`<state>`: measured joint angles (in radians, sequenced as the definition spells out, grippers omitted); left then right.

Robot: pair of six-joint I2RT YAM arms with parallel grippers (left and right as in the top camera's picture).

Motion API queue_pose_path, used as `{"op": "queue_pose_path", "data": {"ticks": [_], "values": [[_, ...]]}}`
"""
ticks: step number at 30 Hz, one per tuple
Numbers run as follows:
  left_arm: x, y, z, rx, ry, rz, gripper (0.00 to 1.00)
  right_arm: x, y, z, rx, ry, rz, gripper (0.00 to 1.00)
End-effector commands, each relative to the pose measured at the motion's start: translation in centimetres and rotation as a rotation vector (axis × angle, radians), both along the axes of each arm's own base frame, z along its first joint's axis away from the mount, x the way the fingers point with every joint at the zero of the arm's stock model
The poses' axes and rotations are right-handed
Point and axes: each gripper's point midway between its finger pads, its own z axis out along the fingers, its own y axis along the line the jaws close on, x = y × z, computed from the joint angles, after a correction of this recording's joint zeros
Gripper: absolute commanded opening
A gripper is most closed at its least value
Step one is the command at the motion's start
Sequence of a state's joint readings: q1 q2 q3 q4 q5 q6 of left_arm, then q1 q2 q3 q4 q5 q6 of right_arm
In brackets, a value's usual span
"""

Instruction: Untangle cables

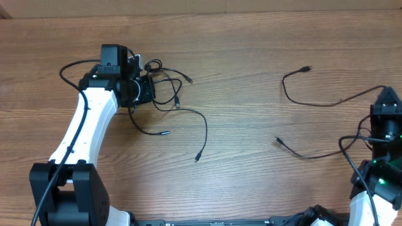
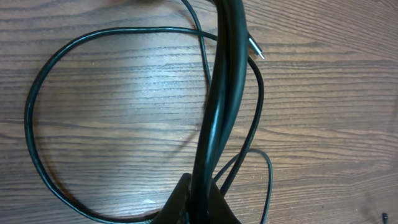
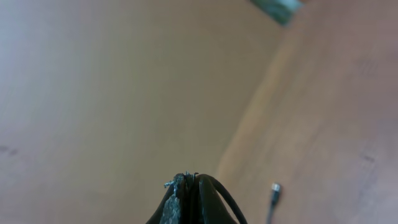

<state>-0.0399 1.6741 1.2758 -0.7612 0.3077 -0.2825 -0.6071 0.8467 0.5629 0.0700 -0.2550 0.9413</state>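
A black cable (image 2: 221, 81) clamped in the left gripper (image 2: 196, 186) leads up from the tangle (image 1: 162, 80) below, the right gripper (image 3: 186, 178) pinching a separate cord (image 3: 227, 202); freeing the first seems to need a slow pull.

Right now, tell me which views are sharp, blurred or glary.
Overhead: evenly lit, sharp; the cables read clearly against the table. Left wrist: wood grain sharp, the held cable looms near the lens with a glossy highlight streak. Right wrist: almost all out of focus; only the right gripper tips are fairly crisp.
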Motion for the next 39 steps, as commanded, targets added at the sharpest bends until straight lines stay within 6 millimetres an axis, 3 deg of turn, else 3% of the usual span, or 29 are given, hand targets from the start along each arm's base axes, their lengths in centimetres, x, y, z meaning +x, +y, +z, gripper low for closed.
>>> {"op": "queue_pose_path", "data": {"ticks": [1,5,9,13,16,20,24,36,39], "values": [[0.2,-0.7,0.1,-0.017,-0.008,-0.017,0.04,-0.6,-2.2,-0.7,-0.031,0.056,-0.073,0.04],[0.2,-0.5,0.1,-0.010,-0.009,-0.015,0.04,-0.5,-3.1,-2.5,-0.019,0.114,-0.078,0.04],[0.3,-0.4,0.1,-0.003,-0.010,-0.011,0.04,0.6,-1.0,-3.0,0.012,0.103,0.069,0.04],[0.3,-0.4,0.1,-0.003,-0.011,-0.011,0.04,1.8,3.5,-1.2,-0.044,0.021,0.365,0.04],[0.3,-0.4,0.1,-0.003,-0.011,-0.011,0.04,1.5,7.3,0.3,-0.108,-0.051,0.596,0.04],[0.4,-0.4,0.1,-0.003,-0.015,-0.011,0.04,-0.8,12.7,1.4,-0.158,-0.136,0.940,0.04],[0.7,-0.4,0.2,-0.004,-0.028,-0.012,0.04,-4.0,16.2,2.1,-0.254,-0.236,1.213,0.04],[0.9,-0.5,0.4,-0.005,-0.040,-0.012,0.05,-4.5,18.5,1.8,-0.255,-0.259,1.313,0.04],[0.9,-0.5,0.4,-0.005,-0.041,-0.012,0.04,-2.3,17.5,1.5,-0.155,-0.178,1.177,0.04]]}}
